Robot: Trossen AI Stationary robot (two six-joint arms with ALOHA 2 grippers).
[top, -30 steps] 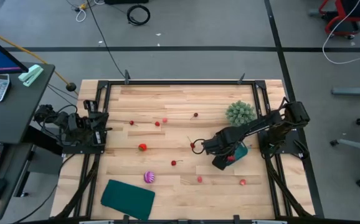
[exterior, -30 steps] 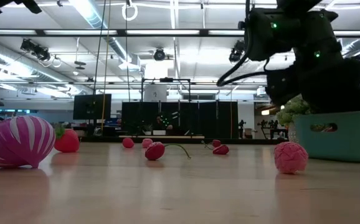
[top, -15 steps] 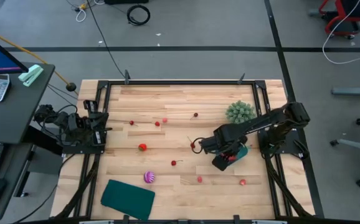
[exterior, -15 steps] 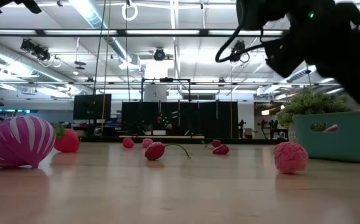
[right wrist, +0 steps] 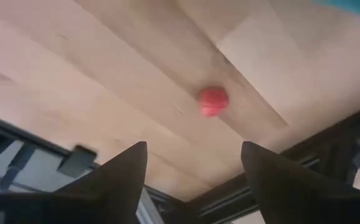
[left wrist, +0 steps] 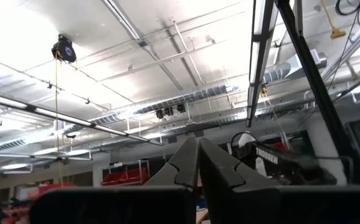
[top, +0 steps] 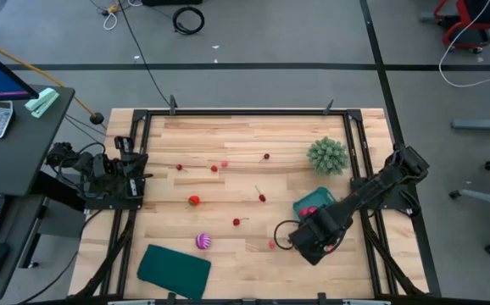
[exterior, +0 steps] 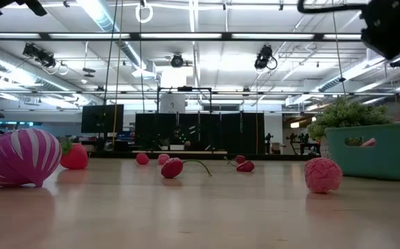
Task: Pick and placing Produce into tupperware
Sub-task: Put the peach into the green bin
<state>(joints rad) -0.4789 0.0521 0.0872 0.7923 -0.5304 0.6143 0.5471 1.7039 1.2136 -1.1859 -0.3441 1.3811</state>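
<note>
The right gripper [top: 289,240] hung low over the front of the tabletop [top: 228,191], its jaws spread wide and empty; the small pink-red fruit [right wrist: 213,101] lay on the wood just ahead of them, touching nothing; the teal tub [top: 313,203] stood just behind the arm, beside the green bushy clump [top: 327,156], with red pieces already inside. The step in hand looked like the approach to another pick; the next move called for lowering the jaws astride the fruit, closing, then carrying it back to the tub. The left gripper [left wrist: 195,163] waited at the tabletop's left edge, jaws pressed together, empty; the striped ball [top: 203,241] and scattered cherries remained.
</note>
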